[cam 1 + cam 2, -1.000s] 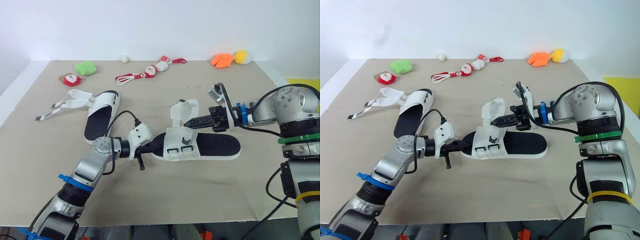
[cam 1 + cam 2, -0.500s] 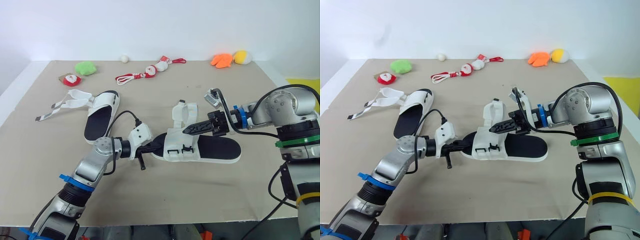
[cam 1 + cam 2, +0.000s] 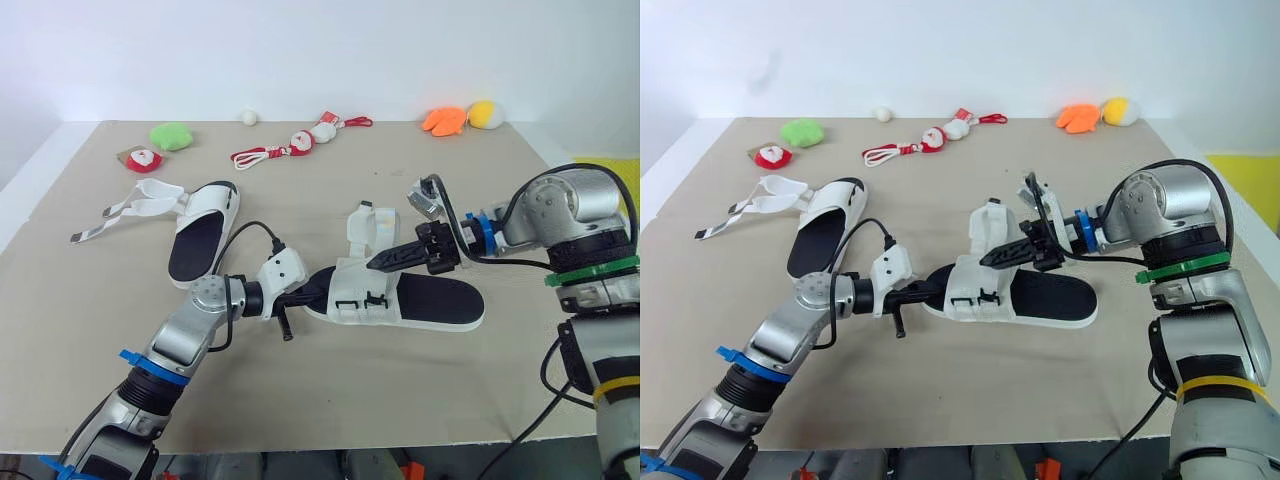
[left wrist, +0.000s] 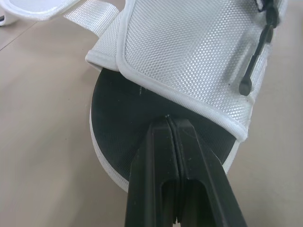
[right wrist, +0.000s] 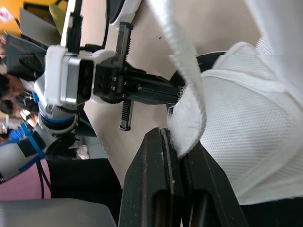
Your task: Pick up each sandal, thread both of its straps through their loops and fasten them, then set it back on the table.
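Looking mid-table, we find the near sandal [image 3: 432, 302] lying flat, the left gripper [image 3: 308, 296] held shut against the top of its sole's end, and the right gripper [image 3: 380, 263] closed on a strap [image 5: 188, 90] whose tip hides between the fingers [image 5: 150, 179].

1. Two white fabric sandals with black footbeds [image 3: 435, 300] [image 3: 200, 240].
2. Three red-and-white plush figures [image 3: 146, 160] [image 3: 300, 140] [image 3: 325, 129].
3. One green fuzzy plush [image 3: 172, 136].
4. One orange plush [image 3: 443, 120].
5. One yellow plush [image 3: 487, 114].
6. One small white ball [image 3: 248, 117].
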